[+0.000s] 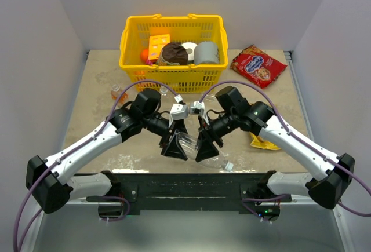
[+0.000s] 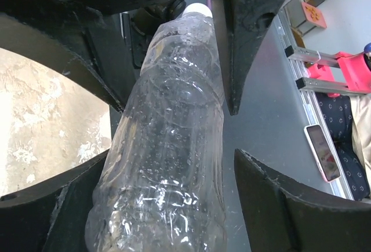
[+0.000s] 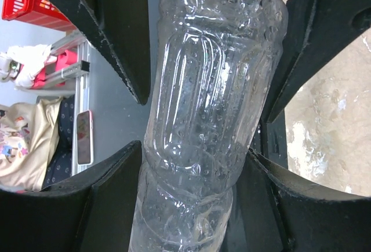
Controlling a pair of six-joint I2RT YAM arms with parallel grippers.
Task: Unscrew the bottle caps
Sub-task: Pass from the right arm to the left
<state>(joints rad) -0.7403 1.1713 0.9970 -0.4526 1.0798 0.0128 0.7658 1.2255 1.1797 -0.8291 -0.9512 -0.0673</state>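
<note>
A clear bottle (image 1: pixel 190 143) lies tilted between both grippers above the table's near edge, its whitish cap (image 1: pixel 228 165) pointing front right. My right gripper (image 1: pixel 207 146) is shut on it: in the right wrist view both fingers (image 3: pixel 116 176) press the bottle (image 3: pixel 208 101) at its waist. My left gripper (image 1: pixel 174 146) is round the bottle's other end. In the left wrist view the bottle (image 2: pixel 168 148) rests against one finger with a gap to the other finger (image 2: pixel 272 194), and the cap (image 2: pixel 197 10) shows at the far end. An orange-drink bottle (image 1: pixel 117 93) stands far left.
A yellow basket (image 1: pixel 132 37) at the back holds a grey can (image 1: pixel 207 53), a white roll (image 1: pixel 189 47) and other items. A red snack bag (image 1: pixel 258 65) lies back right. A yellow wrapper (image 1: pixel 261 142) lies by the right arm.
</note>
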